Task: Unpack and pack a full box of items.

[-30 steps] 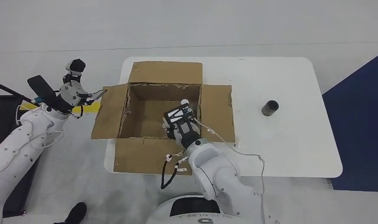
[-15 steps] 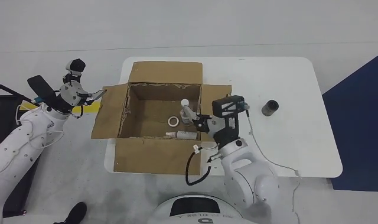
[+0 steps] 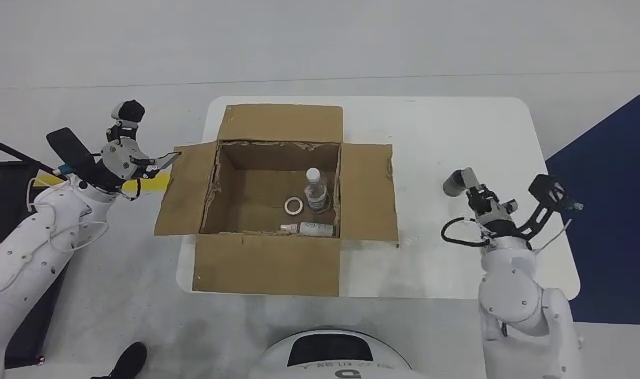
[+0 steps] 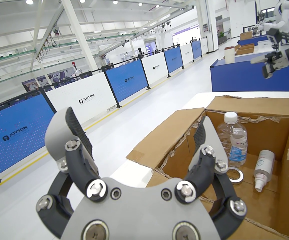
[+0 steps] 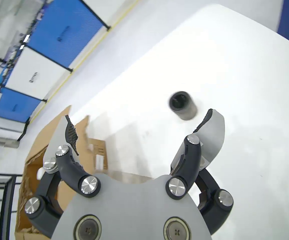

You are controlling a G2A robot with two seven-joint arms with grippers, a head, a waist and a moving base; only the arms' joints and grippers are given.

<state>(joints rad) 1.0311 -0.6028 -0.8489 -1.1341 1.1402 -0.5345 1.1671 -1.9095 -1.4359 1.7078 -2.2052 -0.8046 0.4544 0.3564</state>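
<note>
Inside the box [image 3: 280, 122], frame centre, the water bottle [image 3: 316, 189] is stood upright and the spray bottle [image 3: 310, 228] is laid left-to-right beside a tape ring [image 3: 293, 206]. The left gripper [image 4: 135, 118] and right gripper [image 5: 139, 121] are held spread apart.

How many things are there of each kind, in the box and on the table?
Bottles: 2, a clear bottle standing and a white spray bottle lying in the cardboard box.
Rings: 1, a ring on the box floor.
Cylinders: 1, a dark cylinder on the table.
Total: 4 things.
</note>
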